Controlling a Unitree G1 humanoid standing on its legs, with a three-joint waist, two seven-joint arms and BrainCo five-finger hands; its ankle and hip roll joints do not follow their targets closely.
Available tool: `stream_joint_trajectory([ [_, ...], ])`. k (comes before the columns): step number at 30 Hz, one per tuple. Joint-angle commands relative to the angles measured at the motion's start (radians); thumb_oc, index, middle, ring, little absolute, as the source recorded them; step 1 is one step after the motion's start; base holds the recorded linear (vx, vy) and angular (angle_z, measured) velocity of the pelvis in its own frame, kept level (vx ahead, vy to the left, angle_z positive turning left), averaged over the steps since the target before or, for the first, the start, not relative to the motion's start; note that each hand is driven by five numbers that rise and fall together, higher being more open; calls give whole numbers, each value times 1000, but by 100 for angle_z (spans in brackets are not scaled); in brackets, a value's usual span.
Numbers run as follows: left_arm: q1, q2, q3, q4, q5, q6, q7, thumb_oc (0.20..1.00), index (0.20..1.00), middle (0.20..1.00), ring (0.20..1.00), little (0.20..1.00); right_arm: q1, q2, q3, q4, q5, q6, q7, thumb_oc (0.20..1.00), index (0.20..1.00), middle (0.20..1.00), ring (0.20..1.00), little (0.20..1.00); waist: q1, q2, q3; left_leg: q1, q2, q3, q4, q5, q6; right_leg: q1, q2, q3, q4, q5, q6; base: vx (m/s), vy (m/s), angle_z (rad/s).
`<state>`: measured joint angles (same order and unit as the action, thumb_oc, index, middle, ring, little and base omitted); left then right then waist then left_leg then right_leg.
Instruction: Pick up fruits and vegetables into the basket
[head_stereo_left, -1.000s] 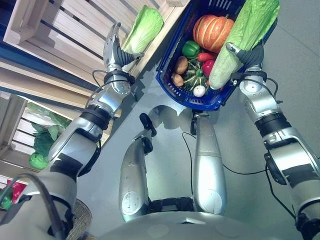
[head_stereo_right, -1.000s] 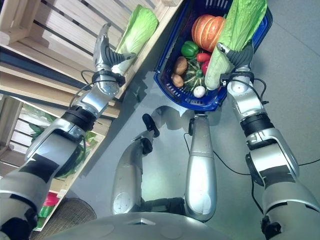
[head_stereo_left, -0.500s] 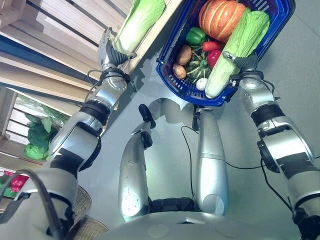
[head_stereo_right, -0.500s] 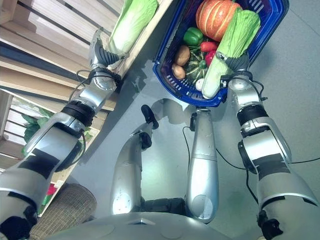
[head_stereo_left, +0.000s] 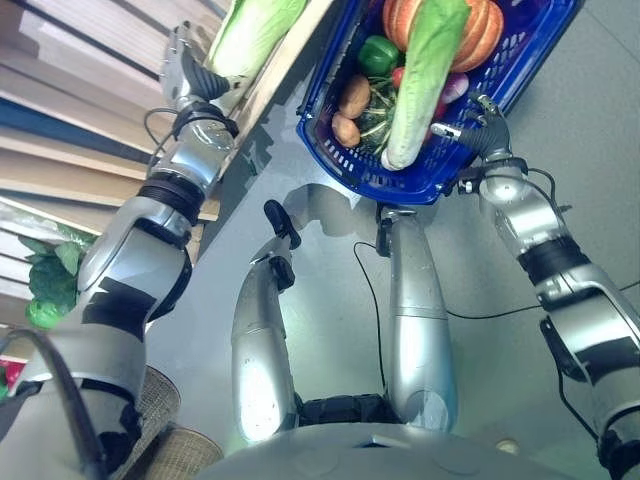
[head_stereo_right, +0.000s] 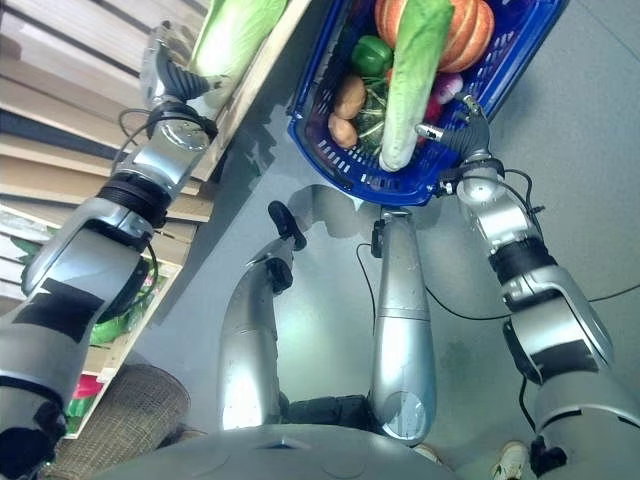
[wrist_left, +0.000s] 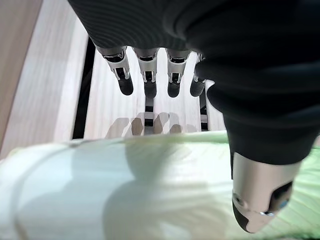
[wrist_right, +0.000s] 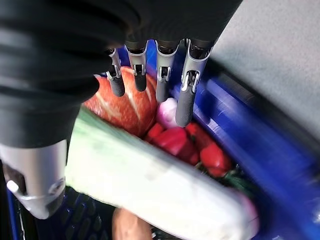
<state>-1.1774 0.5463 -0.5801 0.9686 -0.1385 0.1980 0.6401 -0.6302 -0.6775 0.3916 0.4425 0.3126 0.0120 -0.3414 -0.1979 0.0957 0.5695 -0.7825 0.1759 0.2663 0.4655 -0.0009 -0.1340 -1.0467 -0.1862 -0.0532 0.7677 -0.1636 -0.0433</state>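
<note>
The long pale-green cabbage (head_stereo_left: 420, 75) that the right hand was clutching half a second ago now lies inside the blue basket (head_stereo_left: 345, 165), stretched across the orange pumpkin (head_stereo_left: 480, 25) with its white stalk end pointing toward the near rim. The right hand (head_stereo_left: 478, 125) has let go: in the right wrist view its fingers (wrist_right: 187, 95) hang straight and spread above the cabbage, the thumb off to one side, nothing pinched between them. It hovers just beside the basket's near right edge.

Under and around the cabbage sit a green pepper (head_stereo_left: 378, 55), two brown potatoes (head_stereo_left: 350, 105), a dark striped squash (head_stereo_left: 378, 115) and some red peppers (wrist_right: 190, 142), so the basket is filling up.

Over on the left, a second cabbage (head_stereo_left: 250, 30) rests on the wooden shelf (head_stereo_left: 275, 75). The left hand (head_stereo_left: 185, 70) is right at its near end; the left wrist view shows the fingers (wrist_left: 147, 82) reaching straight over the far side and the thumb on the near side, open around the stalk and not closed on it.

By my reckoning one cabbage is delivered, and the next job is for the left hand to close on the shelf cabbage and carry it right to the basket.
</note>
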Motion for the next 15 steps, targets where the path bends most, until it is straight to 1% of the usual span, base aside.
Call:
stream_joint_trajectory([
  [1, 32, 82, 80, 43, 70, 21, 37, 1000, 1000, 1000, 1000, 1000, 195, 11, -51, -140, -91, -70, 40, 1000, 1000, 1000, 1000, 1000, -96, -42, -50, -53, -11, 38, 127, -117, 34, 22, 71, 67, -44, -26, 89, 15, 70, -10],
  [3, 54, 92, 102, 46, 55, 34, 27, 1000, 1000, 1000, 1000, 1000, 282, 12, -80, -224, -103, -88, 98, 1000, 1000, 1000, 1000, 1000, -118, -52, -50, -46, -7, 47, 122, -118, 30, 22, 74, 77, -48, -25, 92, 18, 86, -12],
  [5, 69, 98, 117, 56, 35, 39, 1, 1000, 1000, 1000, 1000, 1000, 327, 5, -96, -261, -93, -102, 141, 1000, 1000, 1000, 1000, 1000, -128, -56, -50, -39, -6, 54, 116, -117, 28, 25, 76, 82, -53, -24, 94, 15, 70, -9],
  [6, 78, 103, 127, 67, 10, 42, -26, 1000, 1000, 1000, 1000, 1000, 355, 4, -105, -289, -73, -102, 174, 1000, 1000, 1000, 1000, 1000, -135, -58, -50, -34, -5, 58, 114, -118, 26, 26, 76, 86, -55, -23, 95, 21, 73, -12],
  [7, 92, 105, 143, 90, -30, 49, -89, 1000, 1000, 1000, 1000, 1000, 388, 3, -117, -322, -31, -95, 210, 1000, 1000, 1000, 1000, 1000, -144, -62, -50, -28, -4, 64, 112, -119, 24, 29, 78, 90, -60, -21, 96, 24, 72, -19],
  [8, 97, 107, 149, 103, -46, 48, -113, 1000, 1000, 1000, 1000, 1000, 404, 2, -127, -336, -12, -88, 232, 1000, 1000, 1000, 1000, 1000, -150, -64, -50, -25, -3, 67, 113, -120, 23, 30, 80, 93, -62, -20, 96, 18, 48, -20],
  [10, 103, 110, 153, 120, -61, 38, -137, 1000, 1000, 1000, 1000, 1000, 417, 2, -136, -351, -1, -76, 246, 1000, 1000, 1000, 1000, 1000, -155, -66, -50, -22, -1, 71, 114, -120, 21, 30, 81, 96, -63, -17, 97, 13, 31, -14],
  [12, 104, 120, 160, 173, -132, 40, -216, 1000, 1000, 1000, 1000, 1000, 430, -1, -143, -373, 38, -52, 250, 1000, 1000, 1000, 1000, 1000, -169, -72, -50, -19, 6, 82, 119, -121, 22, 30, 85, 103, -67, -11, 97, 15, 43, -9],
  [13, 105, 121, 164, 193, -146, 40, -248, 1000, 1000, 1000, 1000, 1000, 434, 1, -148, -378, 62, -42, 253, 1000, 1000, 1000, 1000, 1000, -173, -74, -50, -18, 9, 86, 122, -122, 22, 31, 87, 105, -70, -9, 97, 10, 34, -12],
  [15, 114, 122, 166, 239, -213, 50, -354, 1000, 1000, 1000, 1000, 1000, 445, 4, -159, -383, 96, -30, 259, 1000, 1000, 1000, 1000, 1000, -183, -78, -50, -16, 15, 96, 127, -124, 23, 33, 92, 110, -77, -4, 96, 6, 35, -13],
])
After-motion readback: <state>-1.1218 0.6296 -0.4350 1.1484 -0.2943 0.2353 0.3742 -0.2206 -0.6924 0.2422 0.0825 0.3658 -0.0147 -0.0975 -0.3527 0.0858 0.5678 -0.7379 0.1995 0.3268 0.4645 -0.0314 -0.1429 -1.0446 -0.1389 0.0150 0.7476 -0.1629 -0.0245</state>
